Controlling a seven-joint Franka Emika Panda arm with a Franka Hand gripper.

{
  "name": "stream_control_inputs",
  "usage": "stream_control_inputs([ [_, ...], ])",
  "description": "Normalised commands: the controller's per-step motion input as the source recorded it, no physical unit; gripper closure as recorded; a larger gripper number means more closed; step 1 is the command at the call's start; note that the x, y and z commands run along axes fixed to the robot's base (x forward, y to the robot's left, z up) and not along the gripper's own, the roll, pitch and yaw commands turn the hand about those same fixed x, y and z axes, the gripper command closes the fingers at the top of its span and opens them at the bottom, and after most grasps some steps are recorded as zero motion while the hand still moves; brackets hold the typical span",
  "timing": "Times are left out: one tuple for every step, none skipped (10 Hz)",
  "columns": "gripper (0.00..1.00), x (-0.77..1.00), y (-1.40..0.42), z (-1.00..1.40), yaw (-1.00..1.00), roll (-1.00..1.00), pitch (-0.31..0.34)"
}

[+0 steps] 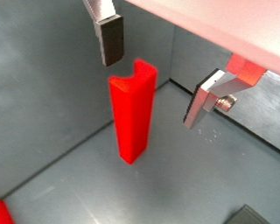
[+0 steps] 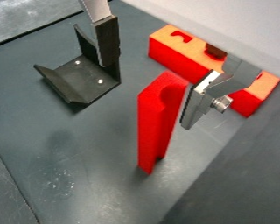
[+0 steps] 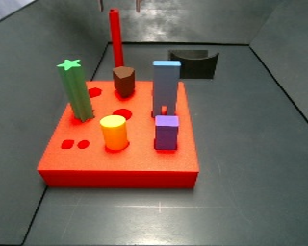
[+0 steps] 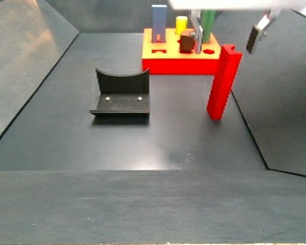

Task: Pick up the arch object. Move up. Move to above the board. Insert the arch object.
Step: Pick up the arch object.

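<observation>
**Operator:** Currently, what is the pincer's state?

**Arm:** My gripper [image 2: 154, 61] is spread wide and holds nothing. Its flat silver fingers [image 1: 108, 35] with dark pads stand either side of the top of the arch object [image 1: 132, 109], a long slender bright red bar standing upright on the dark grey floor. Neither pad touches it in either wrist view. I judge the jaws are set apart so that they can pass down around the bar before closing.

**Operator:** Where is the bar relative to the target?

**Arm:** It stands on the floor just beyond the board [image 3: 66, 159], a large flat bright red square slab. In a side view the bar [image 4: 224, 82] is between the board and the camera, with the dark L-shaped fixture [image 4: 121, 93] well apart to one side.

**Operator:** What occupies the board?

**Arm:** A green star post [image 3: 76, 88], a blue rectangular pillar [image 3: 166, 85], a yellow cylinder [image 3: 115, 132], a purple block [image 3: 167, 133] and a dark block [image 3: 123, 81]. Pick-up is not yet done
</observation>
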Motion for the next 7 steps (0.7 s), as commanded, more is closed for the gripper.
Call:
stream_control_inputs([
  [0.0, 0.29, 0.07, -1.0, 0.01, -0.05, -0.017],
  [0.0, 0.08, 0.0, -0.47, 0.0, -0.09, -0.084],
  [0.0, 0.0, 0.0, -0.14, 0.0, -0.02, -0.07],
  [0.0, 0.0, -0.01, -0.03, 0.01, 0.0, -0.059],
  [0.0, 0.0, -0.07, -0.01, 0.06, 0.0, -0.041],
  [0.0, 0.0, -0.02, 0.0, 0.01, 0.0, -0.011],
  [0.0, 0.02, -0.35, -0.09, 0.19, 0.0, -0.059],
])
